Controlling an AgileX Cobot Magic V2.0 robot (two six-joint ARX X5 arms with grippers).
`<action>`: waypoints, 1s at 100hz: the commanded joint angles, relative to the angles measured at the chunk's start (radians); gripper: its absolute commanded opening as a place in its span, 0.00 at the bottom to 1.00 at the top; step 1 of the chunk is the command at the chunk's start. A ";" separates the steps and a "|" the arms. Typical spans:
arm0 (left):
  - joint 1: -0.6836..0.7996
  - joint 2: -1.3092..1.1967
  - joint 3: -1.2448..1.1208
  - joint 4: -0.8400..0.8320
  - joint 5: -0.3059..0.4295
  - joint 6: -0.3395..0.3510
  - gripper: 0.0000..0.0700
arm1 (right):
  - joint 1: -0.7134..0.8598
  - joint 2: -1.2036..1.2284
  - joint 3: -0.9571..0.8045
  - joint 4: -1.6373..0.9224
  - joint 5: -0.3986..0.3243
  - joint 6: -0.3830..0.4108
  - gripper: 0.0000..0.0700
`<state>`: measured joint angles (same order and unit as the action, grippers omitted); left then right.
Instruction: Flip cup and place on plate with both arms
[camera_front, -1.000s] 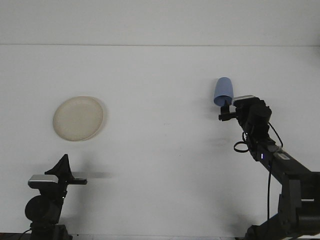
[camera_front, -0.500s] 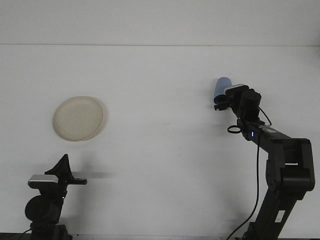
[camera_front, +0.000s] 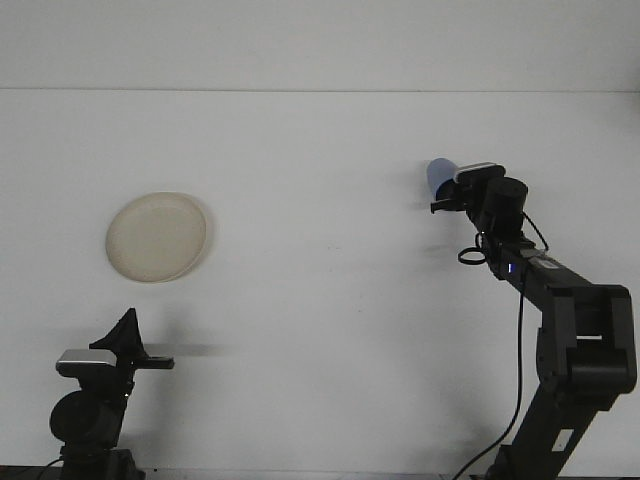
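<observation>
Front view is showing a white table (camera_front: 320, 300) with the two arms set well apart, one at each lower corner. The right gripper (camera_front: 444, 196) is reaching out over the right half of the table and is pinching the blue cup (camera_front: 438, 177), its fingers pressed against the cup's lower part; the cup is sitting lifted off the table surface, tilted, with its lighter end facing left and up. The right arm (camera_front: 560, 310) is rising from the bottom right corner, bending at its elbow and stretching leftward to the cup, with a black cable (camera_front: 517, 370) hanging down beside it. The cream plate (camera_front: 157, 236) is lying flat on the left half of the table, well apart from the cup and bare on top. The left gripper (camera_front: 160, 362) is resting low at the bottom left, below the plate and pointing to the right, holding nothing; from this angle its fingers are appearing as one thin dark bar, so whether they are spread or pressed together cannot be told.
</observation>
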<state>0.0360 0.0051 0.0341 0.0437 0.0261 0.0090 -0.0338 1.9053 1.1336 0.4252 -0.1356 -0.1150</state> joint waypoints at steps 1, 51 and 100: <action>-0.001 -0.002 -0.019 0.010 0.001 -0.002 0.02 | -0.008 -0.074 0.017 -0.006 -0.034 0.093 0.00; -0.001 -0.002 -0.019 0.010 0.001 0.002 0.02 | 0.032 -0.535 0.042 -0.647 -0.454 0.341 0.00; -0.001 -0.002 -0.018 0.010 0.001 -0.039 0.02 | 0.525 -0.428 0.318 -1.441 -0.201 0.035 0.00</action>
<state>0.0360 0.0055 0.0341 0.0441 0.0261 0.0040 0.4320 1.4364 1.4174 -0.9943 -0.3584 -0.0441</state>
